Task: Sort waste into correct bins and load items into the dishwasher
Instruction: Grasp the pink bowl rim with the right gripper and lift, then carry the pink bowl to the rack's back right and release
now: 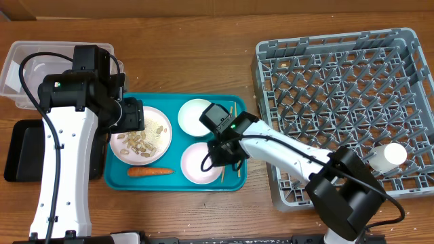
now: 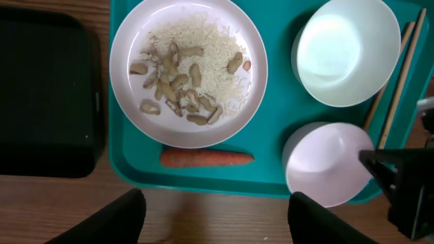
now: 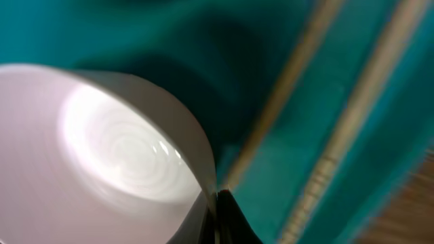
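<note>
Wooden table (image 1: 203,61), teal tray (image 1: 171,102) on it: one glossy pinkish bowl (image 1: 196,165) in the tray's near-right corner, right gripper (image 3: 217,203) pinched tight on its rim. One white bowl (image 1: 194,116), two chopsticks (image 2: 400,74). Left gripper (image 2: 213,217) spread wide, empty.

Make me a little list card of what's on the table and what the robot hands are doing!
Teal tray: holds plate, white bowl, pinkish bowl, carrot, chopsticks
Plate: pale food scraps on it
Carrot: lying beside the plate
Right gripper: shut on the pinkish bowl rim
Left gripper: open, holding nothing
Grey rack: white cup inside
Bins: clear tub and black tray, left of the teal tray
</note>
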Tool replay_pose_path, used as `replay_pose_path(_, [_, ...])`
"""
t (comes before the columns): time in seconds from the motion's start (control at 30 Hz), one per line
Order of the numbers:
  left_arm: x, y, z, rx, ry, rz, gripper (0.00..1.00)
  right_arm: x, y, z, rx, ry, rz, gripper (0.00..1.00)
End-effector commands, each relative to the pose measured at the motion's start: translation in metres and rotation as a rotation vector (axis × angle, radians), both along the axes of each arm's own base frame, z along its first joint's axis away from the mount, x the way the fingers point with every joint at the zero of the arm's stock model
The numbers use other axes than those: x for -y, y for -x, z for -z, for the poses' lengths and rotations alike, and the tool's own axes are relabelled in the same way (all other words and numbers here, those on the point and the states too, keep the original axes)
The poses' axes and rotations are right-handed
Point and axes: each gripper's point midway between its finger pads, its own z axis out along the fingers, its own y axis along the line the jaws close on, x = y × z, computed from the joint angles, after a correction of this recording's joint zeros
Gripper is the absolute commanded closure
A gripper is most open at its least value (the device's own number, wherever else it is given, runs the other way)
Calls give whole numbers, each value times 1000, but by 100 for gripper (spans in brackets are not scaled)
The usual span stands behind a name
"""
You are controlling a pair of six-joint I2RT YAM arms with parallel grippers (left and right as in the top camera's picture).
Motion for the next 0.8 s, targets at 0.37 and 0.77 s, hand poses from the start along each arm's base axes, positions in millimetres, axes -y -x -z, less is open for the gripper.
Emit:
replay_pose_path(0.37, [-2, -4, -3, 21, -11, -16, 31, 191, -156, -246, 892, 454, 437, 96])
replay_pose_path(0.77, [-2, -8, -4, 34, -11, -17, 31, 421, -177, -285, 966, 871, 919, 96])
